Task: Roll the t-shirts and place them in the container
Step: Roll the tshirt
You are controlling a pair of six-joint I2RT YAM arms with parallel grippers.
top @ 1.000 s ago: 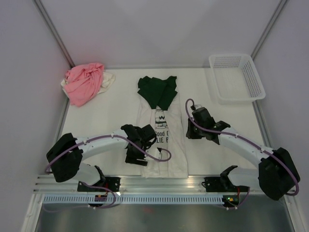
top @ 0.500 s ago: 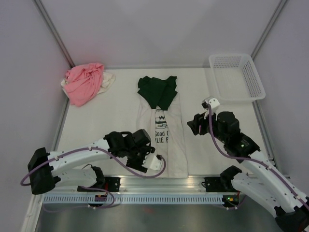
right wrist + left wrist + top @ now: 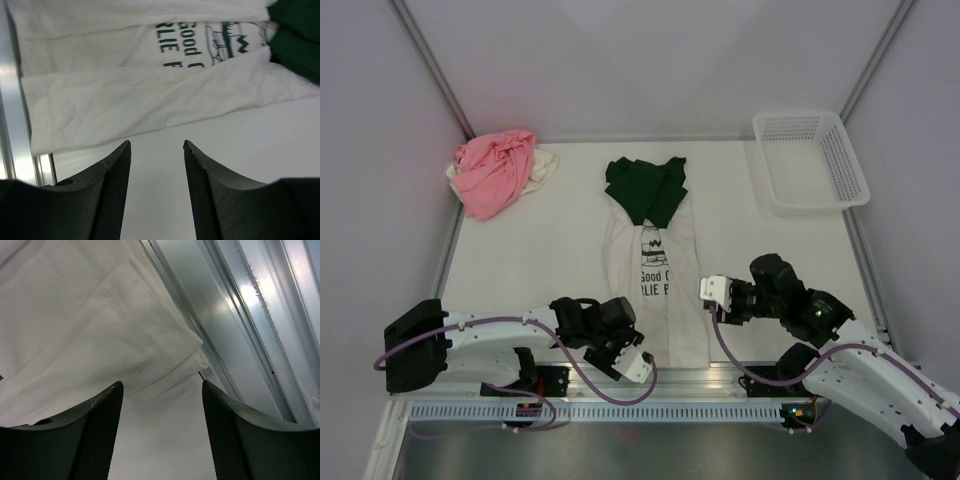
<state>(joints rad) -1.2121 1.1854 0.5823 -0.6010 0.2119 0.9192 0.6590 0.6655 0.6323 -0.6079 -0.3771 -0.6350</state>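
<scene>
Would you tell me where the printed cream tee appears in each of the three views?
Top external: tee at centre, green sleeves at the far end, hem at the rail.
Left wrist: tee at upper left, hem corner by the rail.
Right wrist: tee across the top, lettering showing.
Shared landmark: the metal rail along the near edge.

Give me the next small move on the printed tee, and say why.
Probably bring both grippers onto the near hem and pinch its corners. The printed tee lies flat in a long folded strip, not yet rolled; the left gripper and right gripper hang open at either side of its near end, holding nothing.
</scene>
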